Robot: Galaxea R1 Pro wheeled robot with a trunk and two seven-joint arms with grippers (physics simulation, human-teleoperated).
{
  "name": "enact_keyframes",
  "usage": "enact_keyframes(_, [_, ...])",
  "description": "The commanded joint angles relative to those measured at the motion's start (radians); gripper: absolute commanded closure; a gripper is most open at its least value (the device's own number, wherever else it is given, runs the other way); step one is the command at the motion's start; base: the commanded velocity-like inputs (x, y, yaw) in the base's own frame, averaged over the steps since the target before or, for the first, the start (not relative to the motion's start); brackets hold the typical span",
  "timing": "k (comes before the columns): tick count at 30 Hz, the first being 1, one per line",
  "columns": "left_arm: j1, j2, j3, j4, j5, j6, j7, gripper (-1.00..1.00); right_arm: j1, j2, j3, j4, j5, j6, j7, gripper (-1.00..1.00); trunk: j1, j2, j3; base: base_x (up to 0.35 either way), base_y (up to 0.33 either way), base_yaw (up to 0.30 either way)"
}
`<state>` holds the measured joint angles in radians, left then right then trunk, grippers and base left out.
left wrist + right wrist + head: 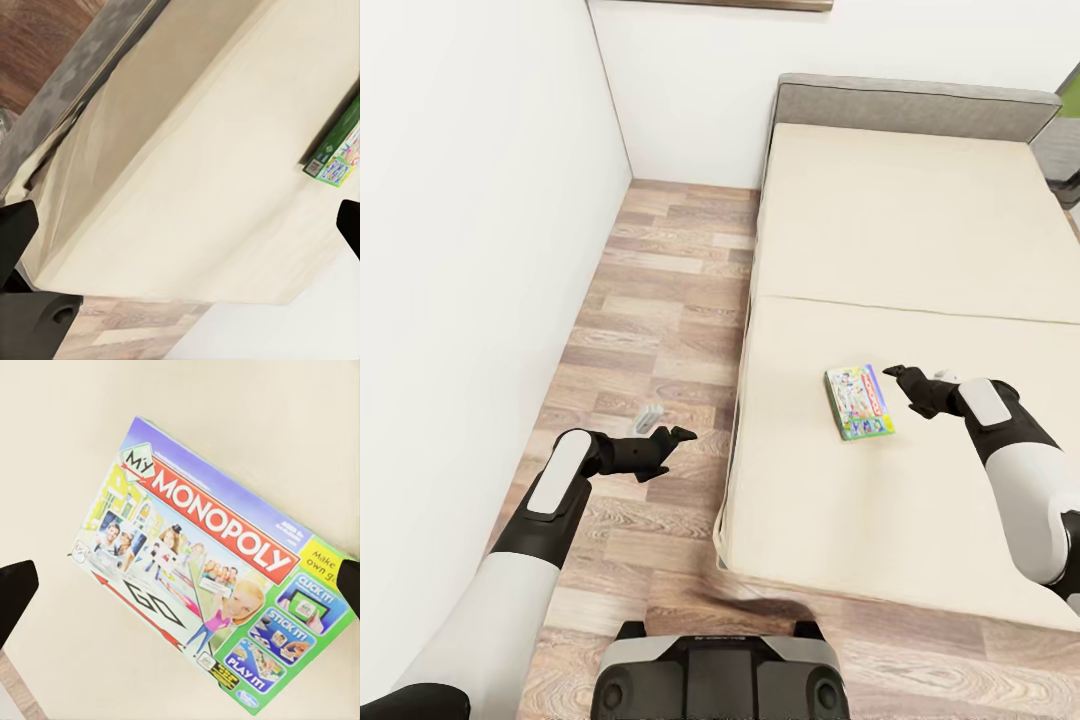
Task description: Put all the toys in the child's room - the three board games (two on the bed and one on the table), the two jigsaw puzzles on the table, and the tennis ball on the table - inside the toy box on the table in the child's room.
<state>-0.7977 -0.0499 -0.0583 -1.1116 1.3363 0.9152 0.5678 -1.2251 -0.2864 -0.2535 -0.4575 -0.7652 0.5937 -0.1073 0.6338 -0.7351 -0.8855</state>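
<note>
The Monopoly box (859,402) lies flat on the bed (920,230), just beside your right hand (900,374), which is wide open and empty. Its long axis runs away from you. Your left hand (678,436), also open, hangs over the floor, farther away.

Both arms have glossy white shells on the long segments and black joints between them. The left forearm (550,490) carries a pale grey oval panel along its top, and the right forearm (988,402) has a similar rounded grey panel. Each wrist narrows into black, angular hardware ending in the left gripper (678,436) and right gripper (896,373), both matt black with pointed fingertips. The base (720,672) is black with a light grey rim and two round sockets.
</note>
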Motion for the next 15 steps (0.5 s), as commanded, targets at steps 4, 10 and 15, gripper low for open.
enact_keyframes(4, [0.000, 0.000, 0.000, -0.001, 0.010, 0.000, 0.011, -1.00, -0.009, -0.003, -0.001, -0.009, -0.011, 0.005, -0.009, -1.00, 0.000, -0.001, -0.007, 0.000, 0.000, 0.000])
enact_keyframes(10, [0.000, 0.001, 0.000, -0.001, 0.009, 0.000, 0.011, -1.00, -0.021, -0.008, 0.000, -0.012, -0.010, 0.009, -0.009, -1.00, 0.000, -0.001, -0.017, 0.000, 0.000, 0.000])
enact_keyframes(15, [0.000, 0.004, 0.000, -0.003, 0.009, 0.000, 0.008, -1.00, -0.025, -0.013, 0.000, -0.012, -0.010, 0.011, -0.009, -1.00, 0.000, -0.001, -0.025, 0.000, 0.000, 0.000])
